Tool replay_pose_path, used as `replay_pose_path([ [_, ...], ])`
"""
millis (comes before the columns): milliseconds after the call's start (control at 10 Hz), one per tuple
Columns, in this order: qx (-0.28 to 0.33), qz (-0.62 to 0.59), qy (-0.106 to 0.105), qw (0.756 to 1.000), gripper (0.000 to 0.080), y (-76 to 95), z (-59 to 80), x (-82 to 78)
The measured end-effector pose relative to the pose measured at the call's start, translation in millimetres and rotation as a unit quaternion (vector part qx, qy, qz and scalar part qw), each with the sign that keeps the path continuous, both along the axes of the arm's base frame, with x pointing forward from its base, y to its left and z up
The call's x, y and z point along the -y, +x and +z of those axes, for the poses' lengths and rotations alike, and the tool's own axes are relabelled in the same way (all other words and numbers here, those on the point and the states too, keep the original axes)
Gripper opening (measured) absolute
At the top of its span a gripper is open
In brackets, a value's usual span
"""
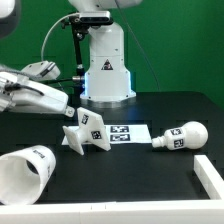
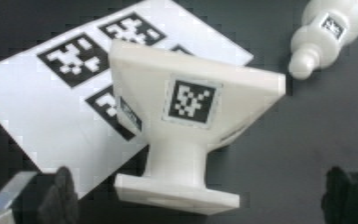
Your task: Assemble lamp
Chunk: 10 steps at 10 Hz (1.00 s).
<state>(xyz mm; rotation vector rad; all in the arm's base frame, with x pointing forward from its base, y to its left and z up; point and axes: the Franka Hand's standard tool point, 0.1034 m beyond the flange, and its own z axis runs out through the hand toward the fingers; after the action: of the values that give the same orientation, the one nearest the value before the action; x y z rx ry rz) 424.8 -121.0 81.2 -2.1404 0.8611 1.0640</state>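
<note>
Jaws wide apart, our gripper point(image 1: 66, 108) hovers over the white blocky plastic lamp base point(image 2: 190, 105), seemingly tipped over on the marker board point(image 2: 51, 100); we centre it squarely before closing.

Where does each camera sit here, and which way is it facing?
Exterior view: across the table from the robot's pedestal, facing it, slightly downward; shows pedestal, arm and open claw.
Wrist view: on the wrist, looking down at the lamp base; only the claw's fingertips show.
Shared: lamp base, marker board, bulb.
</note>
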Motion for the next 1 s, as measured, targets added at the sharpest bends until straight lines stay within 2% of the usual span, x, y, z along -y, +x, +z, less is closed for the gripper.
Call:
replay_pose_path([
  [100,-0.013,0.007,0.02,1.0,0.0698,-0.9,-2.9,-0.8],
  [300,-0.028,0.002,0.042,0.999,0.0698,-3.9,-4.2,-6.5],
  [400,-0.052,-0.019,0.068,0.996,0.0698,-9.4,-11.5,-9.8],
  [500,-0.06,-0.019,0.07,0.996,0.0698,-12.1,-22.1,-9.7],
  [700,-0.069,-0.011,0.074,0.995,0.0698,-16.3,-29.8,-19.4],
  [1000,-0.063,-0.006,0.078,0.995,0.0698,-15.3,-29.7,-21.0],
])
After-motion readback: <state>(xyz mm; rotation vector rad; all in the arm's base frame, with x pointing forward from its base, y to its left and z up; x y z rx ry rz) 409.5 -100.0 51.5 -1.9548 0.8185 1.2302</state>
